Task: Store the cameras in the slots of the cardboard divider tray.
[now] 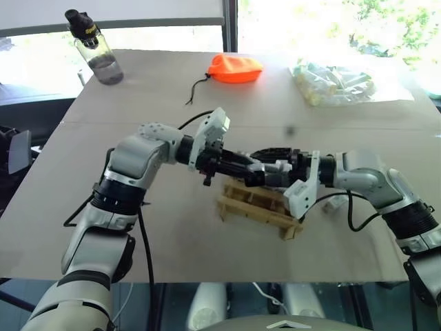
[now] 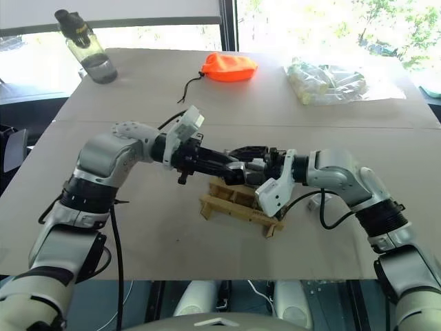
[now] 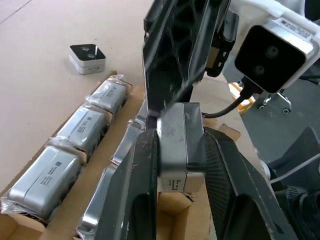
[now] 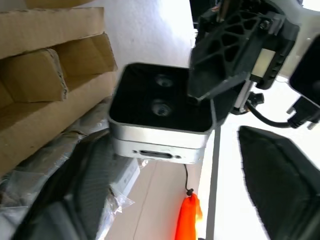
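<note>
Gripping camera [image 3: 179,145]: left gripper [image 3: 175,165], above cardboard divider tray [image 1: 258,207].

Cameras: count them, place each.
8 cameras: one in the left gripper, one loose on the table, three filling one tray row, three partly seen in the next; more may be hidden.

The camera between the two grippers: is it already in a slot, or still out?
Out. The left gripper holds the camera above the cardboard divider tray.
</note>
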`<move>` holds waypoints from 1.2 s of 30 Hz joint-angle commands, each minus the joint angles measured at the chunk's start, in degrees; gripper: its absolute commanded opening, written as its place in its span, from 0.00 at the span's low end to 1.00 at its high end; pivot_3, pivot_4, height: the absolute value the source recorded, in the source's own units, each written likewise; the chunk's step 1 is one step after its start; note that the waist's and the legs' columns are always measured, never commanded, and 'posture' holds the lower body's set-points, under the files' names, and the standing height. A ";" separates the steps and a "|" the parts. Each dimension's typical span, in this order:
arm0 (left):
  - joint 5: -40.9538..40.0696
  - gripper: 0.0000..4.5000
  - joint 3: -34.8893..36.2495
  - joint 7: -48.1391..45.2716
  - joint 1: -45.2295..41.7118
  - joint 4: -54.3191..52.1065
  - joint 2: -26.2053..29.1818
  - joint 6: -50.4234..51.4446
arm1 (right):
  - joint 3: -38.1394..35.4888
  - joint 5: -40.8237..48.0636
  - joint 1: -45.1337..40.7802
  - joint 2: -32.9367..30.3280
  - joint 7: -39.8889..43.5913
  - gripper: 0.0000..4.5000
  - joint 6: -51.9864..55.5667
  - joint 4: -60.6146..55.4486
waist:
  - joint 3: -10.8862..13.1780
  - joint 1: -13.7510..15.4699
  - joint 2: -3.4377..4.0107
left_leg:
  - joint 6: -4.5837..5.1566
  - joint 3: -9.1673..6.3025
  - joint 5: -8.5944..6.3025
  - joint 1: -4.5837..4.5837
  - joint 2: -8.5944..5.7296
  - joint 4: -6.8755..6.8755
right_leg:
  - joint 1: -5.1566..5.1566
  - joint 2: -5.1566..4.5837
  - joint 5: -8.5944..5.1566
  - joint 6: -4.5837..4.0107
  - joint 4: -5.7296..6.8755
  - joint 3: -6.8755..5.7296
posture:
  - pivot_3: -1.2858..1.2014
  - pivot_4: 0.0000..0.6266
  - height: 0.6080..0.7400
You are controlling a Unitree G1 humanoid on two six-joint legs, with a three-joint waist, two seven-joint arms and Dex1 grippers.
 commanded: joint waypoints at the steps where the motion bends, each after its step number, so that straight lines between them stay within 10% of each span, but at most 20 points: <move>1: 0.05 0.16 1.49 -0.24 -1.28 0.26 -0.78 -3.02 | -2.01 1.69 -0.58 -0.55 -1.13 0.98 0.89 -1.57 | 0.00 -0.01 0.00 | 0.00 0.00 0.00 0.00 0.00 0.01 | 0.00 0.00 0.00 0.00 0.01 0.00 | 0.52 0.24 0.89; 7: -0.34 0.16 4.22 -0.65 -0.55 -0.08 -0.64 -9.67 | -4.01 9.19 3.37 -1.77 0.64 0.98 7.80 -5.87 | 0.00 0.07 0.00 | 0.00 -0.01 0.00 0.01 0.00 0.03 | 0.00 0.00 0.00 -0.01 0.06 0.03 | 0.52 0.24 0.89; 22: -1.43 0.16 5.81 -1.05 1.59 -5.89 3.28 -8.04 | -29.76 68.75 47.35 -6.03 12.94 0.98 49.90 -30.37 | -0.02 0.40 -0.02 | 0.08 -0.38 -0.05 0.05 -0.02 0.10 | 0.22 -0.06 0.00 -0.01 0.08 -0.13 | 0.52 0.24 0.89; 28: 0.51 0.16 5.03 -0.35 4.09 -6.76 3.84 -10.88 | -39.60 70.59 68.76 -3.77 32.00 0.98 44.78 -23.97 | -0.03 0.37 -0.01 | 0.24 -0.36 -0.14 0.18 -0.02 0.10 | 0.32 -0.02 -0.01 0.01 0.05 -0.02 | 0.52 0.24 0.89; 36: 4.07 0.16 2.03 -1.34 6.68 -6.79 3.79 -16.20 | -43.13 63.61 66.86 -2.16 47.64 0.98 31.42 -6.91 | -0.04 0.01 0.00 | 0.63 0.02 -0.37 0.93 0.06 0.10 | 0.95 0.09 -0.16 0.14 -0.21 0.38 | 0.52 0.24 0.89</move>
